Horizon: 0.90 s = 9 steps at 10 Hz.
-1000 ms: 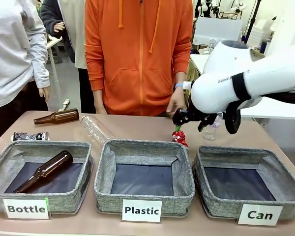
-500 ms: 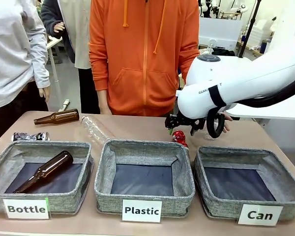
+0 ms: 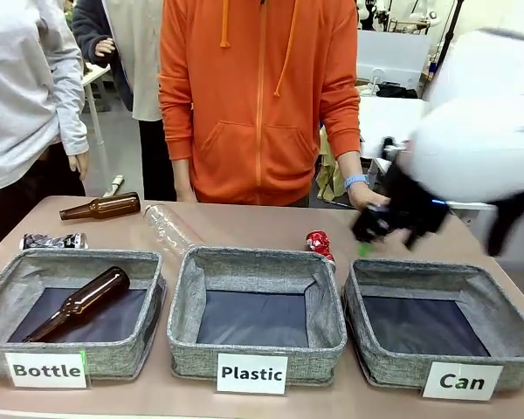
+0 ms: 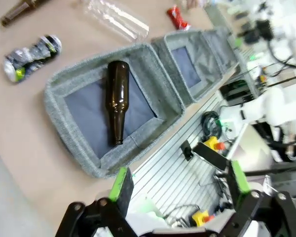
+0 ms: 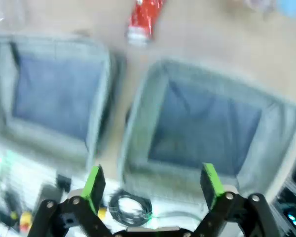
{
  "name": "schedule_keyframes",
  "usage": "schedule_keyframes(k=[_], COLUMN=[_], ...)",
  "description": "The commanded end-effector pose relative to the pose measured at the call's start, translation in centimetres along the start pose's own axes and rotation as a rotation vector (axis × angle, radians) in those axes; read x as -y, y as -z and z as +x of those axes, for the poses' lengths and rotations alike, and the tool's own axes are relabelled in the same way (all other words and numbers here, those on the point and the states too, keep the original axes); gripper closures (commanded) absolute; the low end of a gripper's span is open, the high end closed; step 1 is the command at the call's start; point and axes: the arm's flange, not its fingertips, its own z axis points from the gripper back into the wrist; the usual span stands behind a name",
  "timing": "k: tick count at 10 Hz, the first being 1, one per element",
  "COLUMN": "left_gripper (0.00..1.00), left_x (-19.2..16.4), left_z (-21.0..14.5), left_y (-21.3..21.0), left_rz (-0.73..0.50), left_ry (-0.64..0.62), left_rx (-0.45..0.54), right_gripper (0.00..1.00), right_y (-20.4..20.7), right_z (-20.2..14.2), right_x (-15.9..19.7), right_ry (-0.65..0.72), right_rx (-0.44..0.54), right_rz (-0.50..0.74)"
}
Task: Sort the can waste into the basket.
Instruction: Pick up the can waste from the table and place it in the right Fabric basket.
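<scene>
The bright red can (image 3: 319, 244) lies on the table behind the gap between the "Plastic" and "Can" baskets; the wrist views also catch this red can (image 5: 145, 17) (image 4: 177, 17). The black and silver can (image 3: 52, 242) (image 4: 32, 57) lies at the far left, behind the "Bottle" basket. The grey "Can" basket (image 3: 437, 267) (image 5: 212, 79) holds nothing. My right gripper (image 3: 373, 236) (image 5: 153, 187), blurred by motion, hangs open over that basket's back edge, right of the red can. My left gripper (image 4: 180, 182) is open, high over the robot-side edge.
The "Bottle" basket (image 3: 70, 257) holds a brown bottle (image 3: 79, 304); the "Plastic" basket (image 3: 253, 256) is bare. A second brown bottle (image 3: 102, 208) and a clear plastic bottle (image 3: 170, 229) lie behind them. A person in orange stands at the far side, one hand (image 3: 367, 196) near my right gripper.
My right arm swung from over the red can to the right, over the "Can" basket's back edge. The red can stayed on the table. The person's hand shifted right.
</scene>
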Motion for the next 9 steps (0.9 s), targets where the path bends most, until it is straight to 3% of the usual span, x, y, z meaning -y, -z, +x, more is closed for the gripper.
schedule_keyframes(k=[1,3,5,9], left_gripper=[0.02,0.02,0.02,0.02], left_x=[0.1,0.1,0.1,0.1], left_z=[0.0,0.0,0.0,0.0], left_y=[-0.1,-0.1,-0.1,-0.1], left_rz=[-0.009,-0.009,-0.009,-0.009], left_ry=[0.000,0.000,0.000,0.000], left_rx=[-0.002,-0.002,-0.002,-0.002], right_gripper=[0.00,0.00,0.00,0.00], right_y=[-4.8,-4.6,-3.5,-3.1], right_z=[-7.1,-9.9,-11.5,-10.2], right_x=[4.3,9.0,13.6,15.3], right_ry=[-0.036,0.058,0.067,0.109], right_rx=[-0.062,-0.040,-0.052,-0.027], right_rz=[0.064,0.167,0.284,0.305])
